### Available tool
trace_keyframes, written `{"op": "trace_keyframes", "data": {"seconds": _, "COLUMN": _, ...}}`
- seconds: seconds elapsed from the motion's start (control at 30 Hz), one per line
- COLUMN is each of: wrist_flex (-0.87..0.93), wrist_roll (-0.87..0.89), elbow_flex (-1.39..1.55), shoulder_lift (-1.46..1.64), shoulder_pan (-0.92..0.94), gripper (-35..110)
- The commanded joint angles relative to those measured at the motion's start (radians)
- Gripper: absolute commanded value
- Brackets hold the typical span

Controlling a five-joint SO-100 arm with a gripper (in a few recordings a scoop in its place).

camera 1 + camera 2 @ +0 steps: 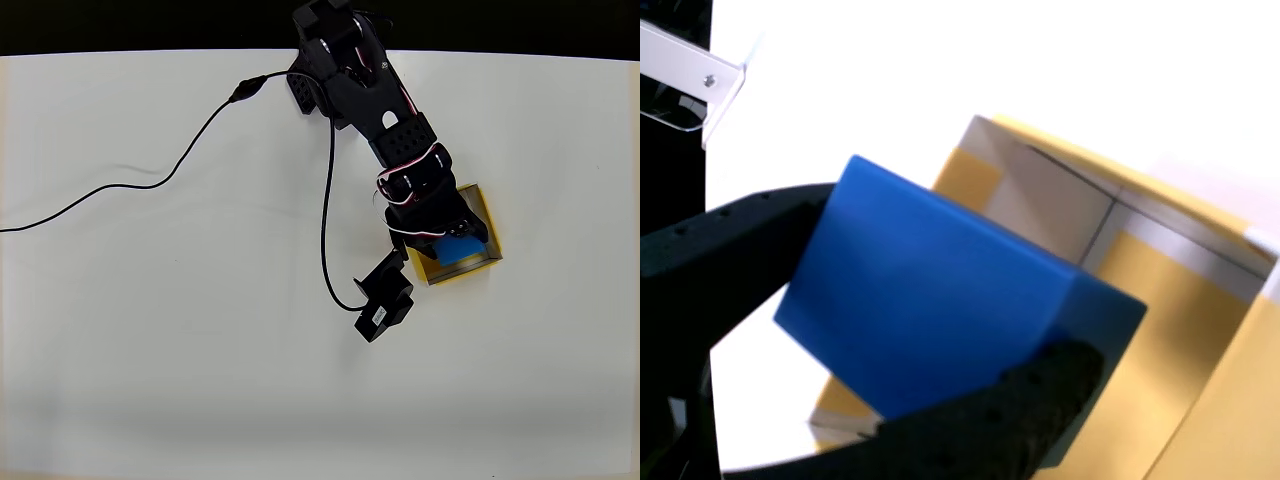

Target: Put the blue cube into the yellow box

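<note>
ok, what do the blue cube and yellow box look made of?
Blue cube: looks like solid plastic or dense foam, matte, even colour with no glare; cannot tell which. Yellow box: thin flat panels with visible seams at the corners, matte, probably card or thin sheet. The pincer grips the cube.

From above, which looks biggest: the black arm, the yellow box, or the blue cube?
Overhead view, largest to smallest:
1. Black arm
2. Yellow box, partly hidden by the arm
3. Blue cube, partly hidden, held over the box

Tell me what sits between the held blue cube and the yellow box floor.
Nothing: in the wrist view the claw holds the blue cube over the yellow box, bare floor beneath.
</note>
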Motion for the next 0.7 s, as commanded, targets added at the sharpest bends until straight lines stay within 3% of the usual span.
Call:
{"op": "trace_keyframes", "data": {"seconds": 0.0, "wrist_flex": -0.02, "wrist_roll": -0.021, "elbow_flex": -0.038, "shoulder_lift": 0.021, "shoulder_pan": 0.0, "gripper": 26}}
{"op": "trace_keyframes", "data": {"seconds": 0.67, "wrist_flex": -0.003, "wrist_roll": -0.04, "elbow_flex": -0.032, "shoulder_lift": 0.008, "shoulder_pan": -0.015, "gripper": 42}}
